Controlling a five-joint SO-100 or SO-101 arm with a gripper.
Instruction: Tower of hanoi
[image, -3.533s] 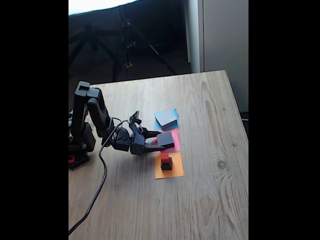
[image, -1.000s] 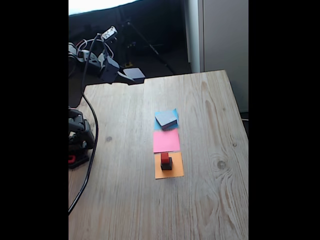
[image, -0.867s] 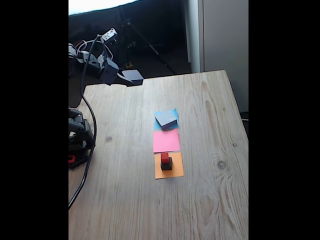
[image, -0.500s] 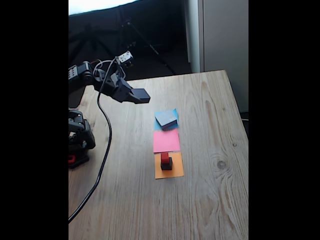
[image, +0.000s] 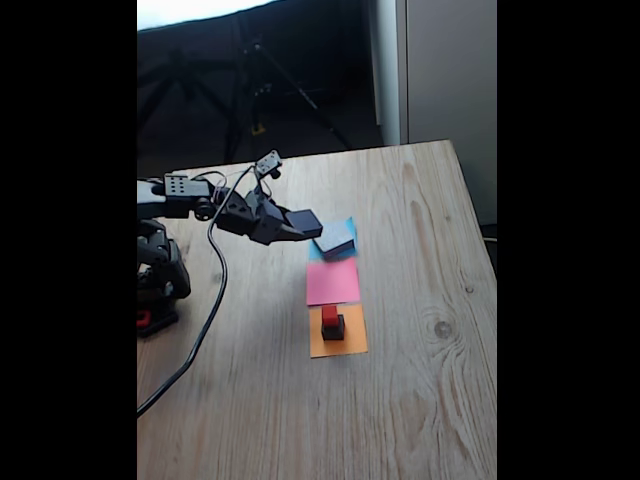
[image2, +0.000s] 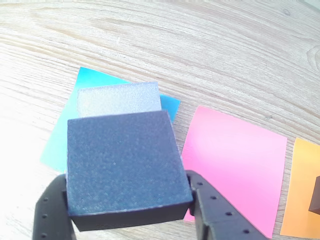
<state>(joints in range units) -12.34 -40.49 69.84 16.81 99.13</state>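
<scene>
Now, hand (image: 303, 226): swung down from high at the worktop's (image: 420, 400) far left edge, pinching the medium black block (image2: 125, 167)
Grey block (image: 335, 236): on blue paper (image2: 60, 140), just beyond the carried block
Pink paper (image: 332, 283): bare since the lift
Orange paper (image: 340, 345): small black cube (image: 333, 327) under red cube (image: 329, 313), unmoved
Meaning: probably stacking on grey next

We see a matte black arm (image: 178, 197) on a black base (image: 158, 283) with a red patch low down. A black cable (image: 205, 320) loops from it across the wood. In the wrist view, its black fingers (image2: 216, 212) carry rows of small holes.
</scene>
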